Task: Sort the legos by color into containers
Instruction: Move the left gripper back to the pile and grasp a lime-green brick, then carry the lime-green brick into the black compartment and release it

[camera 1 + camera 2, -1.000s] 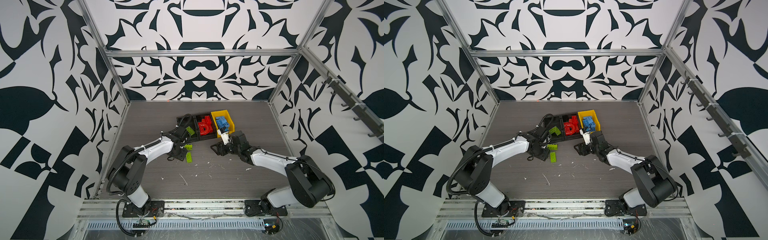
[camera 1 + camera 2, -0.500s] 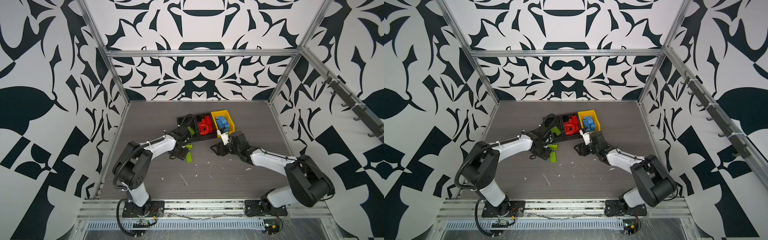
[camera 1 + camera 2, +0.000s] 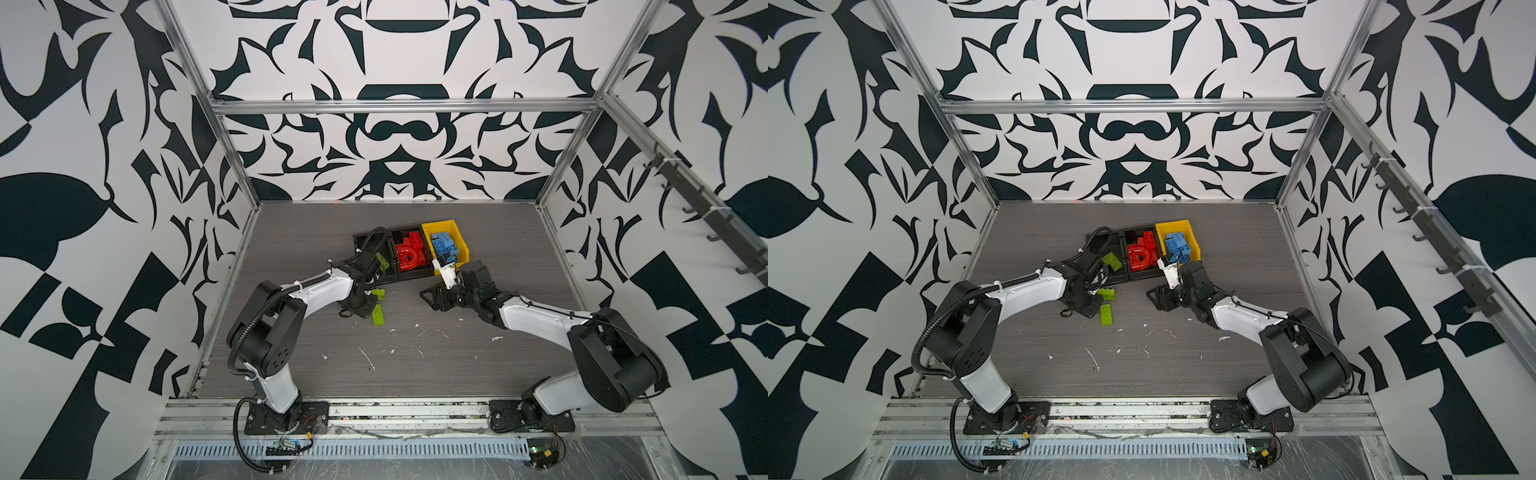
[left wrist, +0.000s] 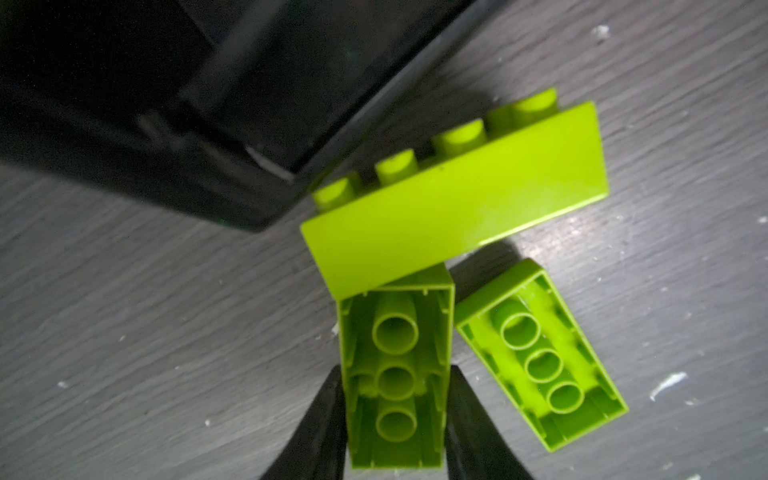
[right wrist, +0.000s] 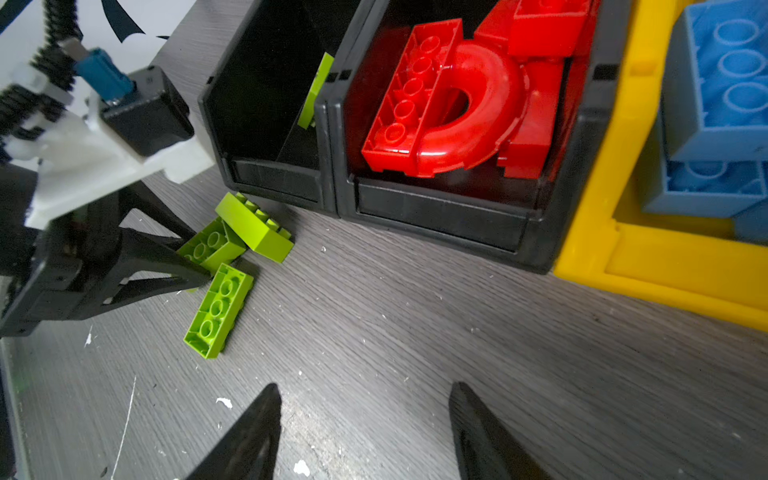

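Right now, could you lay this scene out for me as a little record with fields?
left gripper: shut on a green brick, hollow side up
right gripper: open, empty, over the table
loose on table: short brick, green, hollow side up; long brick, green, on its side, touching the held one
left bin: black, one green piece showing inside
middle bin: black, red bricks
yellow bin: blue bricks
left to sort: three green, all outside the bins
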Motion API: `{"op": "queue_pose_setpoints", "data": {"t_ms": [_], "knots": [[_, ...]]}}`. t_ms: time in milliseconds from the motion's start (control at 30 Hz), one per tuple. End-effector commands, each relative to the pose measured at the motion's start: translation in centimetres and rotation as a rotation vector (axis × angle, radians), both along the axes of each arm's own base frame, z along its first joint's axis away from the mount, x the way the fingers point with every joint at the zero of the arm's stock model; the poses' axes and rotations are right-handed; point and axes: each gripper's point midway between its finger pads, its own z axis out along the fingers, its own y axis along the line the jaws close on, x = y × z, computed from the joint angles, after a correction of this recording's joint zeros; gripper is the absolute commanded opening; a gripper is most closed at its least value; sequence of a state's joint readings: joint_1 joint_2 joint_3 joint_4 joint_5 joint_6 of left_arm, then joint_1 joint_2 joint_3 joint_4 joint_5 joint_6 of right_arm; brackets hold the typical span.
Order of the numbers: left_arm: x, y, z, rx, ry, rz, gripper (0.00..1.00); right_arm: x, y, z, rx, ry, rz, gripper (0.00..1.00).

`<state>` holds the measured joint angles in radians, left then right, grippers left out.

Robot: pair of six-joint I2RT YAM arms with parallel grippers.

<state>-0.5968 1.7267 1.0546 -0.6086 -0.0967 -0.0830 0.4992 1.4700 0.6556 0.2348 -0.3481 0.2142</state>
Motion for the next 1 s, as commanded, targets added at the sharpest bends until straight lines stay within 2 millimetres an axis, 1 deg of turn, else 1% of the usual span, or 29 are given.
{"op": "queue_pose_setpoints", "data": {"t_ms": [0,133,233,367,467,633,733,833,967], "knots": [[-0.3,0.0,1.2,-0.008,0.002,0.015,0.36,0.5,0.7,1.4,0.013,-0.035,0.019,0.67],[-0.8,0.5,2.5,-0.014,-0.004,0.039,0.35,0.4,0.8,1.4,0.013,-0.034,0.022,0.67],[-1.4,0.7,3.9,-0.039,-0.019,0.049,0.35,0.5,0.7,1.4,0.013,-0.033,0.02,0.67],[-1.8,0.8,6.3,-0.076,-0.061,0.057,0.36,0.5,0.8,1.4,0.014,-0.034,0.019,0.67],[-1.5,0.7,8.1,-0.098,-0.093,0.064,0.37,0.5,0.7,1.4,0.011,-0.037,0.017,0.67],[0.0,-0.2,10.8,-0.138,-0.151,0.068,0.38,0.5,0.6,1.4,0.005,-0.039,0.011,0.67],[1.4,-1.1,12.0,-0.15,-0.184,0.053,0.38,0.5,0.6,1.5,0.005,-0.042,0.009,0.67],[3.2,-2.1,12.5,-0.144,-0.212,0.033,0.38,0.5,0.5,1.6,0.005,-0.044,0.008,0.67],[6.4,-3.0,12.9,-0.122,-0.254,0.062,0.39,0.5,0.6,1.6,0.009,-0.044,0.012,0.67]]}}
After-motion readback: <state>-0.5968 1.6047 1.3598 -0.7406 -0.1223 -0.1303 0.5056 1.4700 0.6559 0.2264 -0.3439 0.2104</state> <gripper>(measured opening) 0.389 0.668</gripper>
